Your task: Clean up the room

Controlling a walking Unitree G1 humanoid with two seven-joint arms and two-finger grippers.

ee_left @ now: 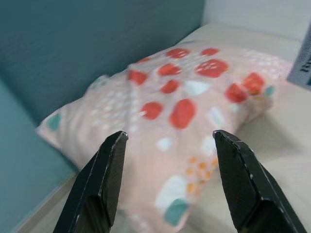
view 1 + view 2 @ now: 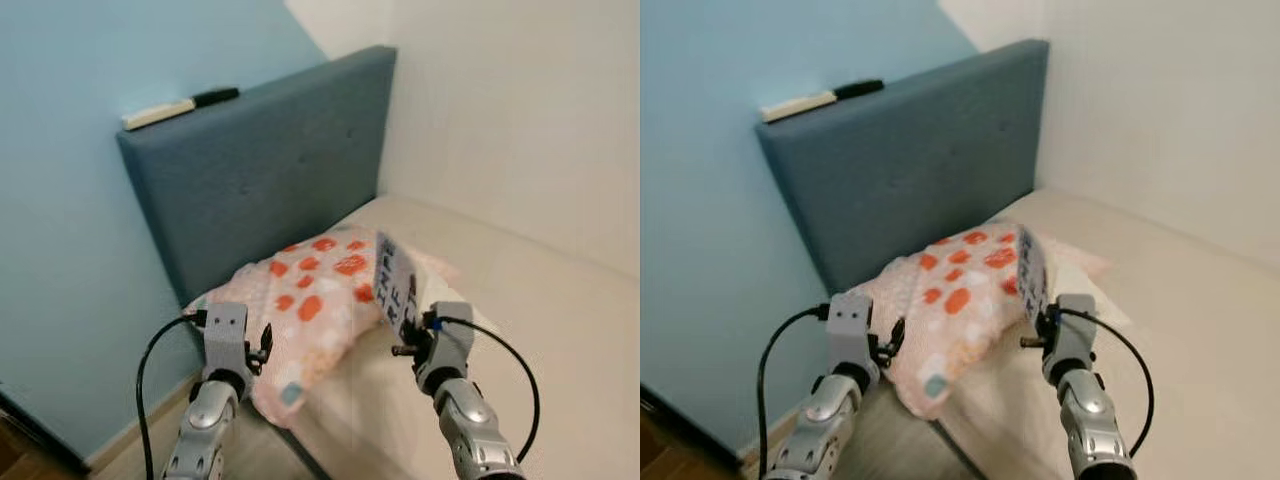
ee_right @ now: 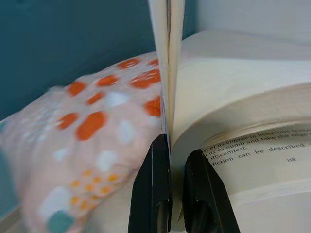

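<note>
A pink pillow with orange-red spots lies at the head of the bed, against the blue headboard. My right gripper is shut on several pages of an open book, which it holds up in the air, clear of the pillow. In the right wrist view the black fingers pinch the thin upright pages, and the printed text block of the book fans out beside them. My left gripper is open, just in front of the pillow, at its left corner near the bed's edge.
The cream mattress stretches away to the right along a white wall. A white strip and a black pen-like object lie on top of the headboard. A blue wall stands on the left, with a strip of floor at the bottom left.
</note>
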